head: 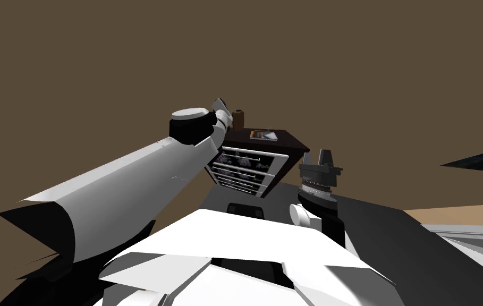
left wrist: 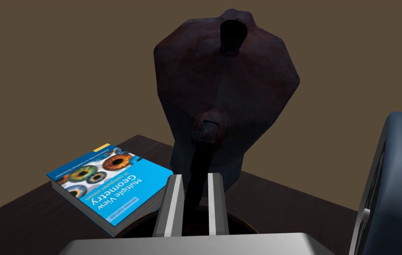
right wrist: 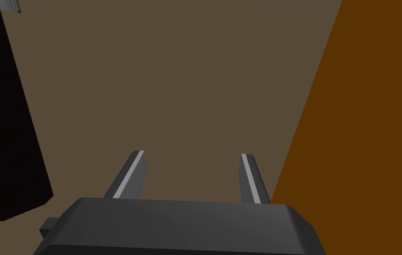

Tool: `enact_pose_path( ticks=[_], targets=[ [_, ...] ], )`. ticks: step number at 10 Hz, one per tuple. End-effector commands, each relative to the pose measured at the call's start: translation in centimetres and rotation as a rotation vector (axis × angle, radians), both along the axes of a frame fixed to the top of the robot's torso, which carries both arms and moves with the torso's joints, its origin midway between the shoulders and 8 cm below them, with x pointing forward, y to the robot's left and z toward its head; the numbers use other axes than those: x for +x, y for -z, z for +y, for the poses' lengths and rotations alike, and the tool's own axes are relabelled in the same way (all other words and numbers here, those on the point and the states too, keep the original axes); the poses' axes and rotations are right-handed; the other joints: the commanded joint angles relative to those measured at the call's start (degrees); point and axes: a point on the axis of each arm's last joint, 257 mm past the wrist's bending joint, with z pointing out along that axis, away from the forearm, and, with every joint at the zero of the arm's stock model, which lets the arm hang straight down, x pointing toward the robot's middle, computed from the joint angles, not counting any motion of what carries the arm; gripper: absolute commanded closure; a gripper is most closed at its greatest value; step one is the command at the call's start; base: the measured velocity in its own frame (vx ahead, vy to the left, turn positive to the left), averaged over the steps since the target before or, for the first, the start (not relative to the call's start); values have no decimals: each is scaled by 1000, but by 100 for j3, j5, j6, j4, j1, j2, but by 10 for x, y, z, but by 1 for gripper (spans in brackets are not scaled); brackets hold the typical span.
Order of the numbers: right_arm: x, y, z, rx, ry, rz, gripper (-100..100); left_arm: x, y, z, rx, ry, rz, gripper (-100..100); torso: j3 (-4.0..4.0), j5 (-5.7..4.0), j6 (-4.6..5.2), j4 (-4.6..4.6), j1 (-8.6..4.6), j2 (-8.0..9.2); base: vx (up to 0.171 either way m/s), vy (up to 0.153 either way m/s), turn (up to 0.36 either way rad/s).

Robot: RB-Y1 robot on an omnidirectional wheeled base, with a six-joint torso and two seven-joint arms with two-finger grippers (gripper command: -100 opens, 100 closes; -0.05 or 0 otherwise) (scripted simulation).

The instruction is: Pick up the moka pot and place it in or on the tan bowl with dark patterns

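Head view: the left arm is extended forward, and the left gripper [head: 223, 108] is at the far corner of a dark cabinet [head: 290, 143] with pale-fronted drawers. The moka pot [head: 239, 118] is just beyond the fingertips, over the cabinet top. A book [head: 263, 135] lies flat on that top, to one side of the fingers and clear of them. The right gripper [head: 324, 158] is close to the torso, pointing upward, well apart from the cabinet.

Left wrist view: the two fingers [left wrist: 173, 201] are drawn close together and clamped on the pot's black handle [left wrist: 200, 166], one blade against each side. The dark, faceted body of the pot is directly ahead of the fingertips, tipped with its lid toward the camera. Whether its base touches the cabinet top cannot be told. The blue-covered book lies beside one finger, near the pot. A blue-rimmed object [left wrist: 388, 177] stands on the opposite side, apart from the fingers.

Right wrist view: the fingers [right wrist: 130, 175] stand well apart, with nothing between them.
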Motion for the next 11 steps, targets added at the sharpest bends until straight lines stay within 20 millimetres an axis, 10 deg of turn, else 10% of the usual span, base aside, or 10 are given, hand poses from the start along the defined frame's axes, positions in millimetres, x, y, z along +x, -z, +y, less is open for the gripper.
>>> enact_pose_path(
  ticks=[1, 2, 3, 7, 8, 9, 11],
  targets=[
    [0, 0, 0, 0, 0, 0, 0, -1, 11, 1, 1, -10, 24, 100, 0, 0, 0, 0, 0, 0, 60, 26, -12],
    [0, 0, 0, 0, 0, 0, 0, -1, 7, 0, -1, -7, 15, 100, 11, -2, 1, 7, -5, 16, 31, 11, -4],
    [0, 0, 0, 0, 0, 0, 0, -1, 7, 1, 2, -8, 17, -100, 23, -1, 1, 10, -11, 36, 9, 3, 1],
    [0, 0, 0, 0, 0, 0, 0, -1, 7, 1, 2, -9, 17, -100, 40, -3, 1, 19, -18, 63, 0, 0, 0],
    [0, 0, 0, 0, 0, 0, 0, -1, 7, 1, 2, -9, 17, 0, 41, -3, 1, 19, -18, 64, 0, 0, 0],
    [0, 0, 0, 0, 0, 0, 0, -2, 15, -1, -5, -14, 45, -100, 41, -3, 1, 19, -18, 65, 89, 40, -47],
    [0, 0, 0, 0, 0, 0, 0, -3, 25, -3, -14, -20, 83, -100, 11, 2, 0, 8, 9, 12, 182, 96, -53]
  ],
)
